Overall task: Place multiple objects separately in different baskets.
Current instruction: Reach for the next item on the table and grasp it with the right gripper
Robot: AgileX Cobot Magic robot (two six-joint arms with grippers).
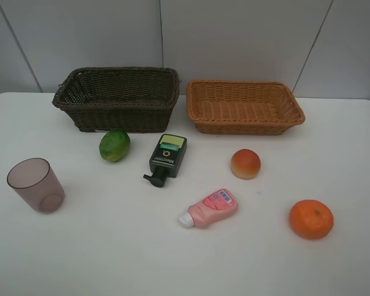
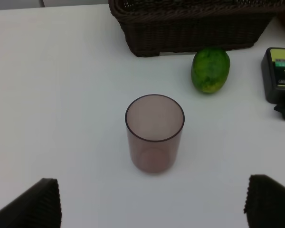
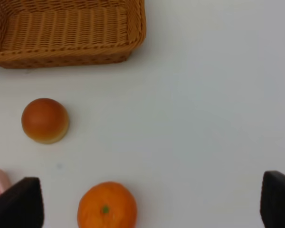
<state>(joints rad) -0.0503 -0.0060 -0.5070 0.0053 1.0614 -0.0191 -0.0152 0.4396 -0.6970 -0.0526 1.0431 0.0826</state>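
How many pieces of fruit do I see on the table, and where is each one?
3. The green lime lies before the dark brown basket, the peach before the light basket, the orange at the front right. None seems hidden.

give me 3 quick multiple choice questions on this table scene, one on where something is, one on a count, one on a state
1. Where is the lime?
A on the table, just in front of the dark brown basket
B inside that basket
C at the table's right end

2. How many small items lie loose on the table?
A four
B six
C eight

3. How does the cup stand?
A upright, mouth up
B on its side
C upside down

Answers:
1 A, it sits on the white top close before the dark front wall.
2 B, there are lime, cup, pump bottle, peach, pink bottle and orange.
3 A, its open rim faces up.
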